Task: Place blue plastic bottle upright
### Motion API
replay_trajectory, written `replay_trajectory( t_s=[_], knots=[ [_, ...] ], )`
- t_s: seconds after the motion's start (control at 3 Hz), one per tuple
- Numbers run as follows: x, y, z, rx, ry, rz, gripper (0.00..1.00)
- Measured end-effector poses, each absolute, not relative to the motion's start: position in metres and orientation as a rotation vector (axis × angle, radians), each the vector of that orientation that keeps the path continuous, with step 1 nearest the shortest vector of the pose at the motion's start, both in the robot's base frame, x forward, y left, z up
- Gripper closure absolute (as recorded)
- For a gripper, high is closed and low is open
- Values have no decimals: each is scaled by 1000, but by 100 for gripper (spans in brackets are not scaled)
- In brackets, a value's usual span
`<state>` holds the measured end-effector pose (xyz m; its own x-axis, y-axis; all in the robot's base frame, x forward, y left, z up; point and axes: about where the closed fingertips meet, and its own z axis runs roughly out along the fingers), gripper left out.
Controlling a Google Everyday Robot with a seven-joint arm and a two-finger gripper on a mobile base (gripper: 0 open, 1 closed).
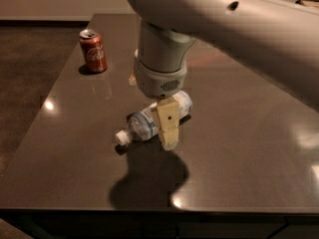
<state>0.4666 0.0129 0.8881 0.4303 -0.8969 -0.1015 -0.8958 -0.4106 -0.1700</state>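
Note:
The blue plastic bottle (144,124) lies on its side in the middle of the dark table (239,153). Its white cap (121,137) points toward the front left. It is a clear bottle with a white and pale-blue label. My gripper (168,129) is lowered straight down over the bottle's middle, and its tan front part covers the label. The big grey wrist above it hides only part of the far side of the bottle.
A red cola can (93,51) stands upright at the table's back left. My arm crosses the upper right of the view and hides the table's back middle. The table's front edge (149,209) is close below, with dark floor to the left.

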Motion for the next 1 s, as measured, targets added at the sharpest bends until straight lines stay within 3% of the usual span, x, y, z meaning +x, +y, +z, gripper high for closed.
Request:
replay_trajectory(
  t_s=[0.67, 1.0],
  knots=[
    [471, 30, 856, -2601, 1533, -45, 0],
    [473, 32, 846, -2628, 1527, -57, 19]
  ],
)
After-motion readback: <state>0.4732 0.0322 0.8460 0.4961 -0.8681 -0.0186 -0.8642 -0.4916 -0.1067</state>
